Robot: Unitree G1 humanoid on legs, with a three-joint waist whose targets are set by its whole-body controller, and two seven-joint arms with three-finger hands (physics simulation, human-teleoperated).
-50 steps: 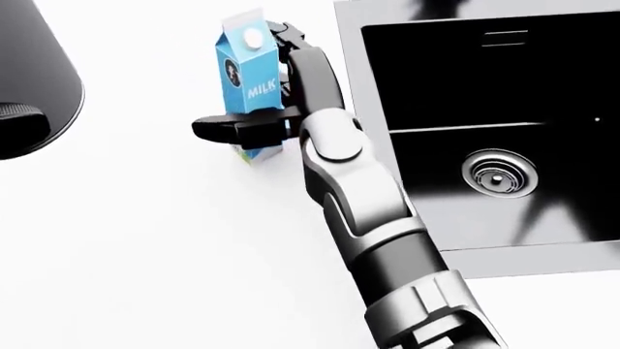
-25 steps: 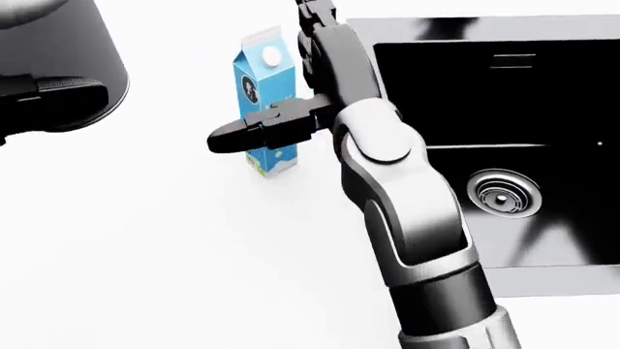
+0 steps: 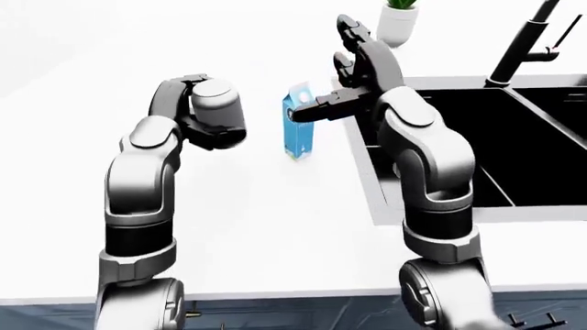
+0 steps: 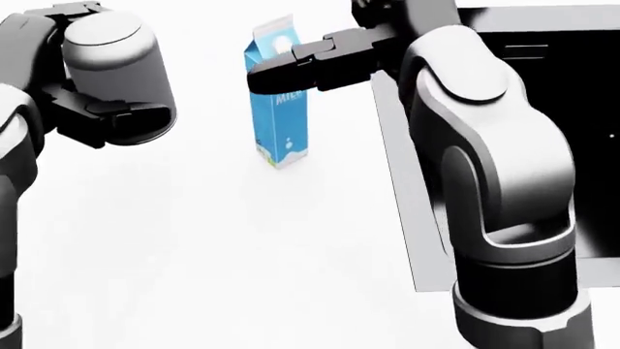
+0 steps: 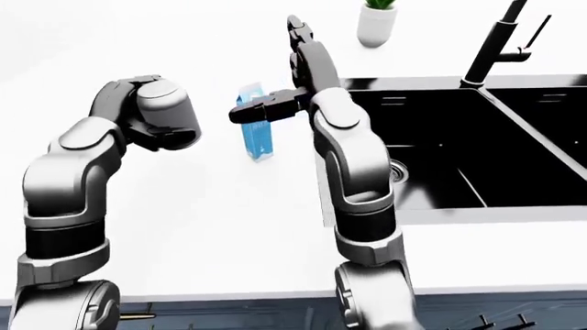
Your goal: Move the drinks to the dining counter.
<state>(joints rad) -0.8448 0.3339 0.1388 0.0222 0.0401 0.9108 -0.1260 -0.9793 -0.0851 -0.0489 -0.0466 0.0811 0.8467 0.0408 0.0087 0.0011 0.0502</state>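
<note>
Standing upright on the white counter (image 3: pixel 275 227), just left of the black sink (image 5: pixel 440 151), the blue milk carton (image 4: pixel 279 109) was no longer wrapped by my right hand (image 3: pixel 353 75). A second earlier the fingers had curled round its middle; at this moment the hand sat high beside the carton's top, two fingers pointing up and away toward the far potted plant (image 3: pixel 398 20), while one dark finger (image 4: pixel 310 64) lay across the gable. Whether that finger touched the carton I could not tell, but nothing closed around it, so I counted the hand as released. The head camera had stayed nearly where it was over that second, while my left arm moved into the picture. My left hand (image 4: pixel 107 120) hung well to the left of the carton, folded in under the wrist with its fingers drawn close and holding a grey cup-like drink container. By my reading, the carton had been set down on the dining counter, and no fresh grasp was needed. The black faucet (image 5: pixel 491 41) rose at the far right.
</note>
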